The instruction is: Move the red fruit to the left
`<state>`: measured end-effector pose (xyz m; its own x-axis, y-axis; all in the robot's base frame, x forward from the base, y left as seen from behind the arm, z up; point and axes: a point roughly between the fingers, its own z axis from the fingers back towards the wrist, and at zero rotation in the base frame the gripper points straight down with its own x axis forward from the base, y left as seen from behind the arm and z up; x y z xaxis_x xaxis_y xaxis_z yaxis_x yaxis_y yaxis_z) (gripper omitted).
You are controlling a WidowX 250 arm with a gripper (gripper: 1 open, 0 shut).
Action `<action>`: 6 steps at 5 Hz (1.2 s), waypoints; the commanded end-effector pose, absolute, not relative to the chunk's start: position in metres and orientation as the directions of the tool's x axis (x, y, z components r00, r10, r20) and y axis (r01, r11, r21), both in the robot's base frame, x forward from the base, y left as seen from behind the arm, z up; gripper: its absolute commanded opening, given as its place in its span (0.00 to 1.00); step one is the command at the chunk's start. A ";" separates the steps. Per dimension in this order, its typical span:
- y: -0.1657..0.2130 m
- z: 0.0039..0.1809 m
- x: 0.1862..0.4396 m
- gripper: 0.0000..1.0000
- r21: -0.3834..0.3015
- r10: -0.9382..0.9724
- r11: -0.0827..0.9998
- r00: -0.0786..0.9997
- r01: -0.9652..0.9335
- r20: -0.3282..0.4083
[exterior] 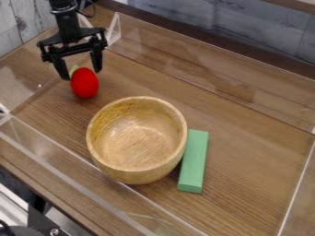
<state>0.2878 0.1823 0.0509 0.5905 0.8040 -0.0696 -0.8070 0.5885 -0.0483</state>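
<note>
The red fruit [84, 84] is a small bright red rounded toy lying on the wooden table at the left, just up-left of the wooden bowl. My black gripper [74, 64] hangs directly above and slightly behind it, pointing down, jaws open and spread wider than the fruit. The fingertips sit at about the fruit's top edge and nothing is held between them. The fruit's green top is just visible at its upper left.
A round wooden bowl [105, 157] sits in the middle of the table. A flat green rectangular block [194, 160] lies right beside the bowl on its right. Clear acrylic walls [37, 147] fence the table on the left, front and right.
</note>
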 end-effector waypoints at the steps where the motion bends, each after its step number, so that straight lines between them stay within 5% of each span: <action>1: 0.184 0.091 0.307 1.00 -0.087 0.776 0.630 0.631 -0.772 0.019; 6: 0.139 0.152 0.328 1.00 -0.143 0.571 0.815 0.820 -0.561 0.040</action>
<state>0.3238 0.1367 0.1257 0.8161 0.5764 -0.0417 -0.5765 0.8067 -0.1297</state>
